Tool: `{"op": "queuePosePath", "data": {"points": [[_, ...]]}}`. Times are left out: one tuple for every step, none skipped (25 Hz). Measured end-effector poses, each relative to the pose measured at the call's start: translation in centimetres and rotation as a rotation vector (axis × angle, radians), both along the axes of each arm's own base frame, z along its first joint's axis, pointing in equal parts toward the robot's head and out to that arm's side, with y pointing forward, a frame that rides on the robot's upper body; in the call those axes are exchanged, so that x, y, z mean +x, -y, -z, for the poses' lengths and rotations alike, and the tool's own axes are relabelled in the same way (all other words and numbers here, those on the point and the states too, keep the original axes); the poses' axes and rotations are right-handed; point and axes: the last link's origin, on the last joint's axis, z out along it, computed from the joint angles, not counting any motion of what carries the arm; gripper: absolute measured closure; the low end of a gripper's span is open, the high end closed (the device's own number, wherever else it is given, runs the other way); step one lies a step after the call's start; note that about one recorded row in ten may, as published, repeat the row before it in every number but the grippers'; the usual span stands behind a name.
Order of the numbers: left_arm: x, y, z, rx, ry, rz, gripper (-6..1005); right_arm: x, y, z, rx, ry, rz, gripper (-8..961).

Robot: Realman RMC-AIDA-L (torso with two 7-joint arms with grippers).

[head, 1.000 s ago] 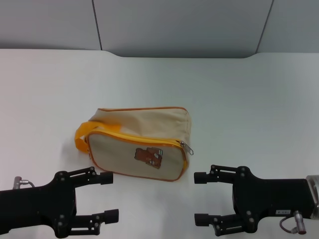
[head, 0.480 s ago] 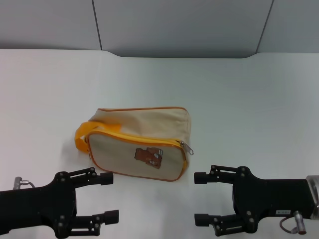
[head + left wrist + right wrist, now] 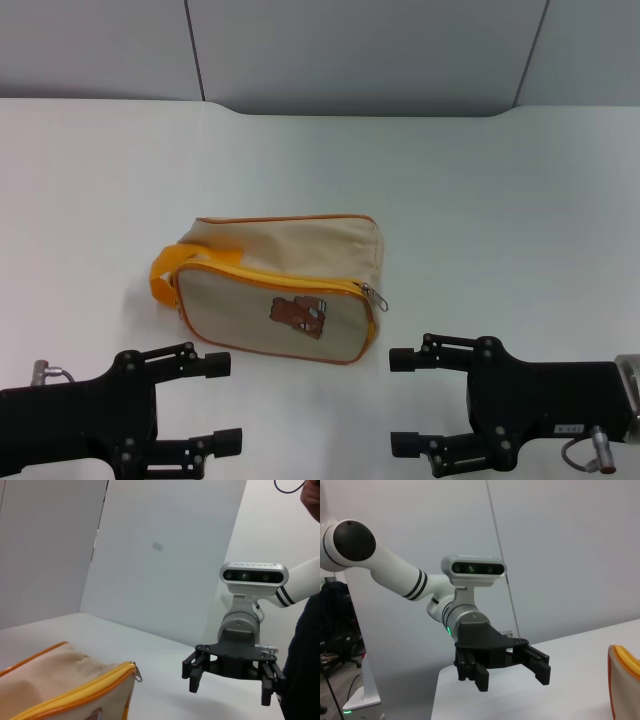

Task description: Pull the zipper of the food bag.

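Observation:
The food bag (image 3: 285, 270) is a beige pouch that lies on the white table (image 3: 480, 200), with a brown bear patch (image 3: 298, 315) facing me and a yellow handle (image 3: 168, 268) on its left end. The zipper (image 3: 270, 279) runs along the top front edge, and its silver pull tab (image 3: 375, 297) hangs at the right end. My left gripper (image 3: 225, 402) is open, in front of the bag's left part and apart from it. My right gripper (image 3: 400, 400) is open, in front of and right of the pull tab. The left wrist view shows the bag (image 3: 60, 680), the tab (image 3: 136, 673) and the right gripper (image 3: 229, 685).
The right wrist view shows my left gripper (image 3: 509, 675) and a corner of the bag (image 3: 624, 680). A grey wall (image 3: 350, 50) stands behind the table's far edge. White tabletop lies around the bag on all sides.
My left gripper has shifted slightly toward the table's near edge. The right gripper and the bag have not moved.

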Motion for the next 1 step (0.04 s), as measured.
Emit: {"op": "queuePosePath", "data": {"points": [[0.01,0.05,0.07,-0.003,0.000,0.001,187,-0.01,0.01,0.05,0.000,0.000,0.001,121]]}}
